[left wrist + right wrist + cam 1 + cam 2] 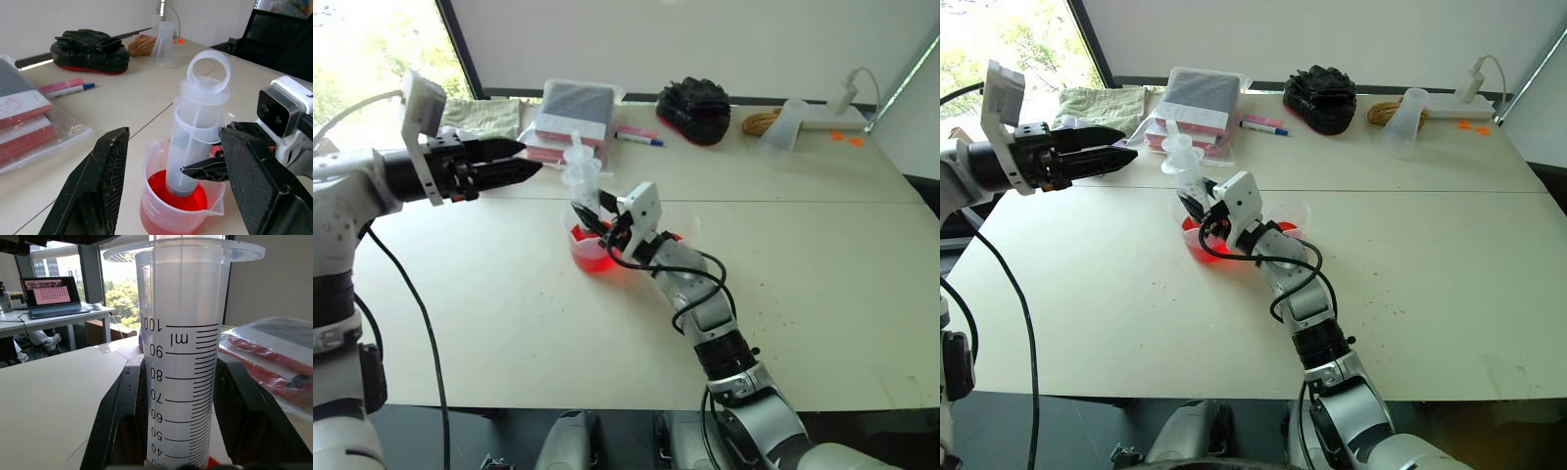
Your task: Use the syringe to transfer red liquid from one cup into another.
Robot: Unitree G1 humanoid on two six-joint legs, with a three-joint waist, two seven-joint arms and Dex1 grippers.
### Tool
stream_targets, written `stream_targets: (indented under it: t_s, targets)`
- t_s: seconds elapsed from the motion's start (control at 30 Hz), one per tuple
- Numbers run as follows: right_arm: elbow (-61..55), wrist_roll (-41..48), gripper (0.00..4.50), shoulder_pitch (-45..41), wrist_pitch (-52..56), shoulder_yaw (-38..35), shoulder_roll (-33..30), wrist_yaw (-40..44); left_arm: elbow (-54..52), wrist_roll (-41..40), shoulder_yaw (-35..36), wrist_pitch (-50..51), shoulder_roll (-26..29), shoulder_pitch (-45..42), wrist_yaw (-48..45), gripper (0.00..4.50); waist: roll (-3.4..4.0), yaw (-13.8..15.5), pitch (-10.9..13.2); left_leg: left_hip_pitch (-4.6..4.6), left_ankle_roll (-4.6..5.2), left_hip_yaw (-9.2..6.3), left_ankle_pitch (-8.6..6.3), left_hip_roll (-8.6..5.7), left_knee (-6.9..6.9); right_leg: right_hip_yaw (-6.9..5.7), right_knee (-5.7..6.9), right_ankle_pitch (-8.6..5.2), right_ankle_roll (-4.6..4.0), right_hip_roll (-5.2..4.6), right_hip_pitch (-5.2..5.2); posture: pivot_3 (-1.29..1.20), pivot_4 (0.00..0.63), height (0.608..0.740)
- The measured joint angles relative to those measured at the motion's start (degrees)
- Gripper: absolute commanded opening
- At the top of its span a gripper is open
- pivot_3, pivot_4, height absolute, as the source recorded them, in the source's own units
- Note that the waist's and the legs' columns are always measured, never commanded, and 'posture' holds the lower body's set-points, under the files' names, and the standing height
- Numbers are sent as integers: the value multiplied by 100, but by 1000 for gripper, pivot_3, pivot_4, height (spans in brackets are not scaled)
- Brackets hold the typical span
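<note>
Cream table point(822, 294) — window point(372, 49) behind, marker pens point(638, 138) on it.

syringe point(181, 382) marked "ml", 100 to 40

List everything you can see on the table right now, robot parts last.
syringe: 1, clear with white plunger, standing upright in the larger cup
larger cup: 1, clear, table centre, holds red liquid
smaller cup: 1, clear, just behind the right arm beside the larger cup
marker pens: 2, one pink, one white with blue cap, far side of the table
bagged books: 1 bag, grey and red, far left
cloth: 1, pale green, far left corner
black item: 1, black with red edge, far centre
cord coil: 1, tan, far right
flask: 1, clear, far right
left gripper: black fingers open, raised left of the syringe
right gripper: black fingers shut on the syringe barrel
</note>
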Motion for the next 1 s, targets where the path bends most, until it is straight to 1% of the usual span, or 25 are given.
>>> stream_targets:
  t_s: [0.17,0.43,0.6,0.7,0.83,1.0]
  targets:
    - [-665,121,1277,-169,402,-227,-109,-143,196,-1,-19,-173,-405,-188,104,3051,0,6,0,-2,-7,1,3,-1,0,-1,-1,0,0,-2,-2,0,150,740]
    - [-1913,260,1277,-449,1300,-492,-422,-447,735,104,-345,-591,-963,-555,-27,3051,0,11,0,-4,-2,3,1,-2,-1,-2,-1,0,0,0,-3,0,150,740]
    - [-2515,284,1277,-477,1770,-859,-886,-694,1225,305,-596,-962,-1370,-878,-256,3051,-1,42,0,-8,13,3,-6,-7,2,-4,-3,0,0,0,-1,0,150,740]
    - [-2786,285,1277,-273,1994,-1083,-1128,-832,1484,408,-772,-1132,-1554,-1037,-403,3051,-1,34,0,-11,13,3,-7,-7,2,-4,-3,0,1,3,-2,0,150,740]
    - [-3099,287,1277,78,2200,-1191,-1283,-949,1750,522,-899,-1261,-1716,-1237,-553,3051,0,7,0,-11,17,2,-8,-1,1,-3,-3,0,0,17,-6,0,150,740]
    - [-3471,303,1277,613,2433,-1179,-1321,-1022,2009,645,-1089,-1371,-1845,-1601,-872,3051,-1,26,0,-12,21,4,-10,-3,3,-3,-3,0,0,20,-5,0,150,740]
